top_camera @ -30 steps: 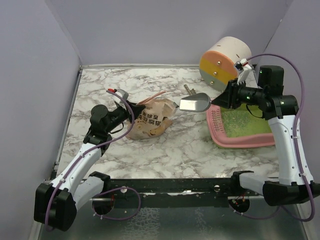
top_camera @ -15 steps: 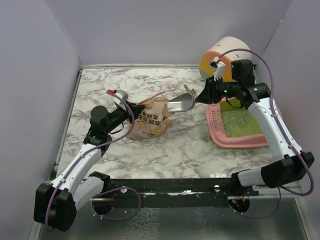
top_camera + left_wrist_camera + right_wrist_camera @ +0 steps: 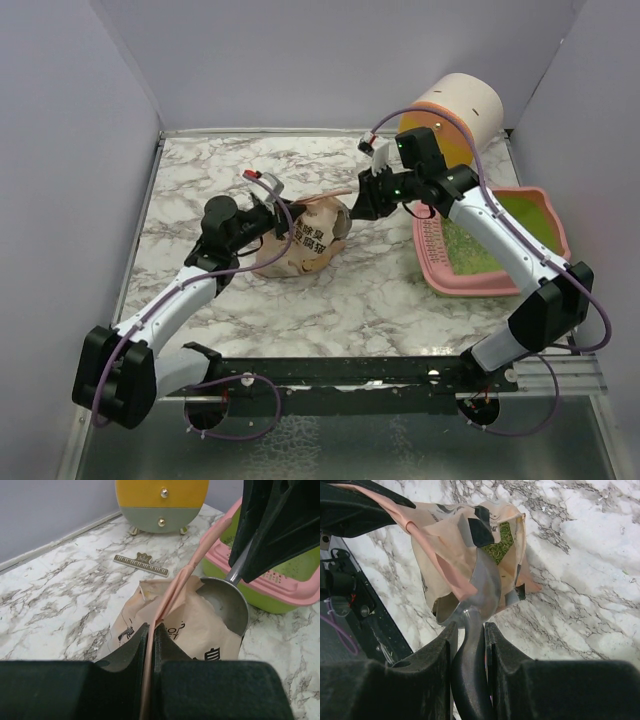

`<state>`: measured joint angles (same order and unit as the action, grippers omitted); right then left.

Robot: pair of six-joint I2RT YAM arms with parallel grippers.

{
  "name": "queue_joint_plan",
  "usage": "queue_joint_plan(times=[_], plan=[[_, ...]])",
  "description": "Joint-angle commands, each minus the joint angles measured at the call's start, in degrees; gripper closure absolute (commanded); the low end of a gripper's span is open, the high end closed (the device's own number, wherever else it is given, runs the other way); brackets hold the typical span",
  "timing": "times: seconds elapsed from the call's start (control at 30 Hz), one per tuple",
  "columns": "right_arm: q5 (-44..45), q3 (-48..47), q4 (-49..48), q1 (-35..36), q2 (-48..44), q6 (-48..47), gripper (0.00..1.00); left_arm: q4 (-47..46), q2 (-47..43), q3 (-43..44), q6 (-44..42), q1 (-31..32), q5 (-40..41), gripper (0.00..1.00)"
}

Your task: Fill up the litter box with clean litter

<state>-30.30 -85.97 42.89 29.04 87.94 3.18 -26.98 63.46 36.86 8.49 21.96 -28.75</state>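
Note:
The pink litter box [image 3: 470, 285] with its lime-green inside stands at the right and has a layer of pale greenish litter [image 3: 478, 248] in it. Left of it slumps a tan paper bag [image 3: 300, 240]. My left gripper [image 3: 275, 215] is shut on the bag's pink handle strap [image 3: 172, 587] and holds it up. My right gripper [image 3: 365, 205] is shut on the dark handle of a silver scoop [image 3: 485, 587]. The scoop's bowl [image 3: 225, 605] dips into the bag's open mouth. Green granules [image 3: 501, 542] show inside the bag. The litter box's near rim [image 3: 280, 582] lies to the right of the scoop, across bare marble.
A round cream drum [image 3: 450, 115] with orange, yellow and grey bands lies on its side at the back right, close to the litter box. A small toothed strip [image 3: 140, 563] lies on the marble behind the bag. Purple walls close in the left, back and right.
My right arm has swung left from above the litter box to the bag, and the scoop's bowl has gone into the bag's mouth. My left arm has shifted right, still holding the strap.

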Motion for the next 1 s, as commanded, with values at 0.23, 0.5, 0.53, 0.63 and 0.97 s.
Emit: queue_joint_plan(times=[0.23,0.5,0.53,0.63,0.97], plan=[[8.29,5.21,-3.07,2.60,-5.87,-0.51,0.99,-2.67,14.03,22.52,-8.21,5.06,2.81,1.00],[15.19,6.19,0.65,2.59,-7.36,-0.27,0.99,-1.14,14.11,21.31,-9.87,5.91,4.04,1.00],[16.39,5.95,1.13,2.56,-6.92,-0.38,0.99,-1.12,12.68,19.12,-10.35,5.91,4.59,1.00],[19.00,5.75,1.44,2.60,-6.10,-0.04,0.99,-1.86,8.64,12.48,-10.79,5.91,6.22,1.00],[21.53,-0.22,5.84,2.60,-2.22,1.14,0.99,-10.19,4.26,1.93,-7.15,6.39,7.25,1.00]])
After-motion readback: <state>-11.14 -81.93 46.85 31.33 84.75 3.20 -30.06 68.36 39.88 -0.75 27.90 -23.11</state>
